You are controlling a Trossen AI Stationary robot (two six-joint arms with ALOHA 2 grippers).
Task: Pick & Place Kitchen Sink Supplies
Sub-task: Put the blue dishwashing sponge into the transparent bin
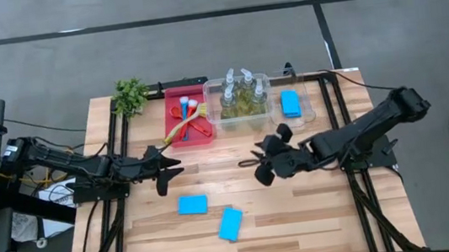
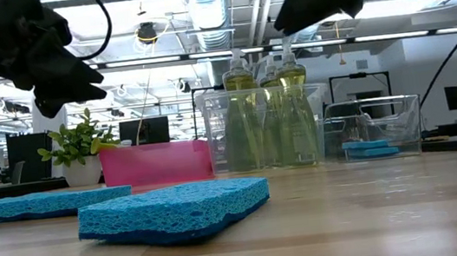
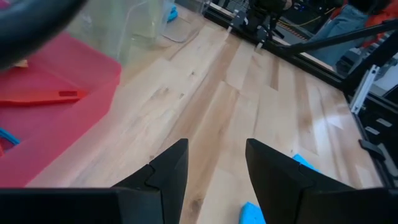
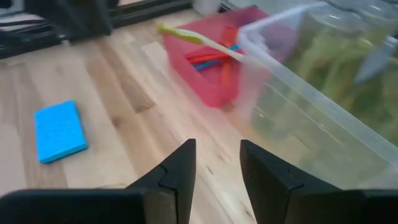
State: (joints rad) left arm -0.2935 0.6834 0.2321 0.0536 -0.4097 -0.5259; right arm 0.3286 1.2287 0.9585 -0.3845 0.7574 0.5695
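Two blue sponges lie flat on the wooden table, one near the middle and one nearer the front edge; both show in the low view. The yellow-green bottles stand in a clear bin. More blue sponges lie in a second clear bin. Red, blue and yellow brushes lie in the red tray. My left gripper is open and empty, above the table in front of the tray. My right gripper is open and empty, in front of the bottle bin.
A small green plant stands at the far left corner, beside the red tray. Black frame rails run along the table's left, right and far sides. Bare wood lies between the two grippers and around the two loose sponges.
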